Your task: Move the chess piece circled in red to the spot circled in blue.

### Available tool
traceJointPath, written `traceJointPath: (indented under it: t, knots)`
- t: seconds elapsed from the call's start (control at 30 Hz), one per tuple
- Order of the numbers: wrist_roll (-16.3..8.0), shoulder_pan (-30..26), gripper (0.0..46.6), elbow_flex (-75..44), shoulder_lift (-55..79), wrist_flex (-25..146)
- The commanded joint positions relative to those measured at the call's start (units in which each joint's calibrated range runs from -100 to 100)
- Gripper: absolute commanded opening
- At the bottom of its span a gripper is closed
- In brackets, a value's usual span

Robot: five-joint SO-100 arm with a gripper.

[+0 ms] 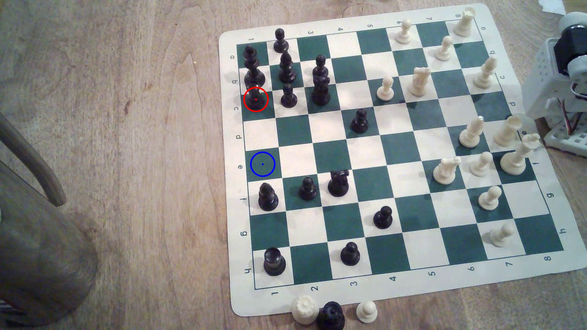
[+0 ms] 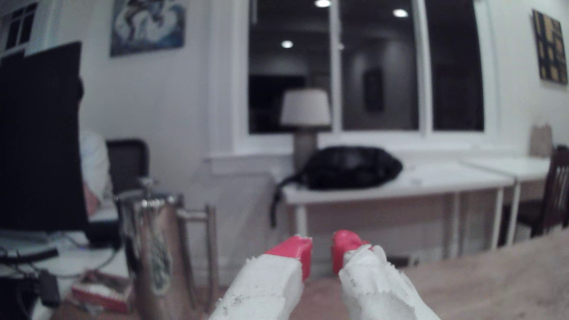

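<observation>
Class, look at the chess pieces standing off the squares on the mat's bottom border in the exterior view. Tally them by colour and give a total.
White pieces: 2
Black pieces: 1
Total: 3

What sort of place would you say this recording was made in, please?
Most likely a room in a home, perhaps a living room or study. The chess mat lies on a wooden table, and beyond the tool stand a table lamp, a large dark window and framed wall art.

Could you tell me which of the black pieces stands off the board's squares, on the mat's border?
The black piece on the mat's near edge, between two white pieces; every other black piece stands on a square.
</observation>
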Motion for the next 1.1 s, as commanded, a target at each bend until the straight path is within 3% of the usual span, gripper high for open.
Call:
traceJointPath:
  t: [0.0,0.2,0.27,0.43,0.63,0.97,1.07]
  knots:
    - [-4.1,-1.4,0.3,-7.3,9.3,1.5]
    - [-1.1,-5.9,0.3,-21.7,32.1,5.4]
    - [-1.1,-6.8,0.3,-25.7,39.1,6.5]
    - [-3.7,-6.0,0.3,-56.9,69.9,21.4]
    - [-4.7,-4.2,0.3,-76.4,89.3,27.7]
    - [-8.0,-1.7,3.5,-90.3,107.4,28.5]
    - [-9.0,-1.7,8.6,-91.4,109.8,28.2]
